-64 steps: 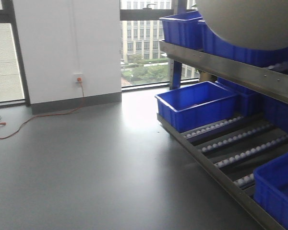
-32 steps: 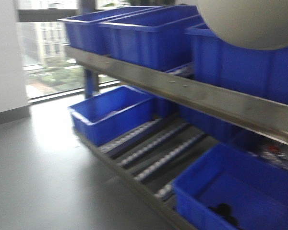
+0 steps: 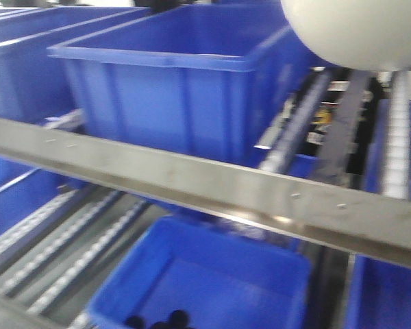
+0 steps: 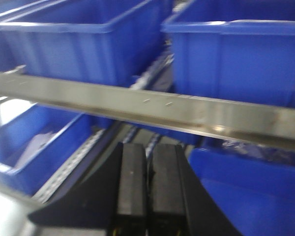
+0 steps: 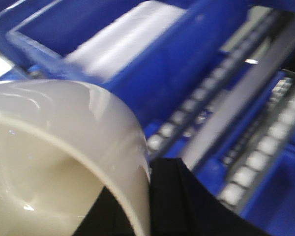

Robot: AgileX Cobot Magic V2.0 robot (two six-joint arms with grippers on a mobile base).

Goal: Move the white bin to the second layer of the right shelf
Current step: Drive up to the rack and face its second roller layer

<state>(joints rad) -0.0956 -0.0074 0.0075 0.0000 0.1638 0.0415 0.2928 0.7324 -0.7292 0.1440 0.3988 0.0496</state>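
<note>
The white bin (image 3: 356, 31) hangs at the top right of the front view, only its rounded base showing. In the right wrist view its cream wall and rim (image 5: 64, 147) fill the lower left, and my right gripper (image 5: 145, 189) is shut on that wall, one black finger (image 5: 177, 196) outside it. Behind a steel front lip (image 3: 226, 185) runs a sloped shelf level with white roller tracks (image 3: 397, 137), which also pass below the bin as rollers (image 5: 255, 157). My left gripper (image 4: 148, 152) is shut with nothing in it, low in front of the lip (image 4: 187, 110).
Large blue crates (image 3: 185, 89) stand on the roller level left of the bin. Another blue crate (image 3: 205, 281) holding small dark objects sits on the lower roller level. Two blue crates (image 4: 88, 39) fill the left wrist view above the lip.
The view has swung from the open floor and window to close up against the shelf. The steel lip and blue crates now fill the frame. The bin keeps its place at the top right.
</note>
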